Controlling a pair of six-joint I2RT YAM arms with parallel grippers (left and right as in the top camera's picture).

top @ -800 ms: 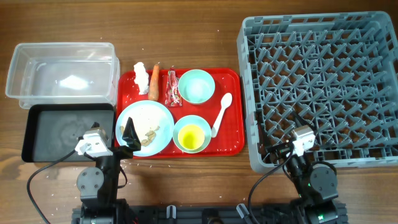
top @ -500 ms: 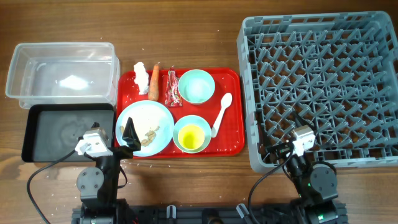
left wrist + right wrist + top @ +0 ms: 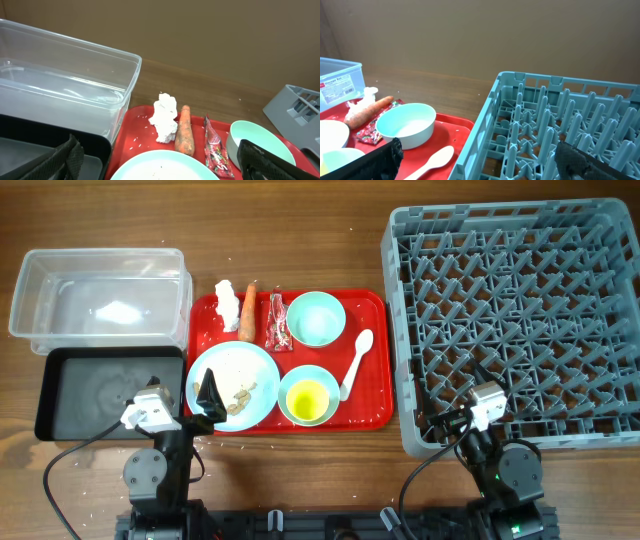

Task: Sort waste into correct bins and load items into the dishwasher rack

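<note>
at the far edge of the red tray (image 3: 370, 416) the tissue (image 3: 227, 304), the carrot (image 3: 248, 312) and the snack wrapper (image 3: 277, 321) lie side by side. each one has its long axis pointing away from the robot. the left fingers (image 3: 60, 160) are spread wide and hold nothing. they hover over the near left rim of the plate (image 3: 225, 365), so this waste lies straight ahead of them, beyond the plate. the clear tub (image 3: 100, 290) and the black tub (image 3: 60, 395) stand just to their left. the right fingers (image 3: 375, 160), also wide apart and empty, are at the near corner of the rack (image 3: 400, 330), so the left arm is nearer. the crumbs (image 3: 240, 393) are cut off from the left wrist view, and which tub takes which waste i cannot tell.
</note>
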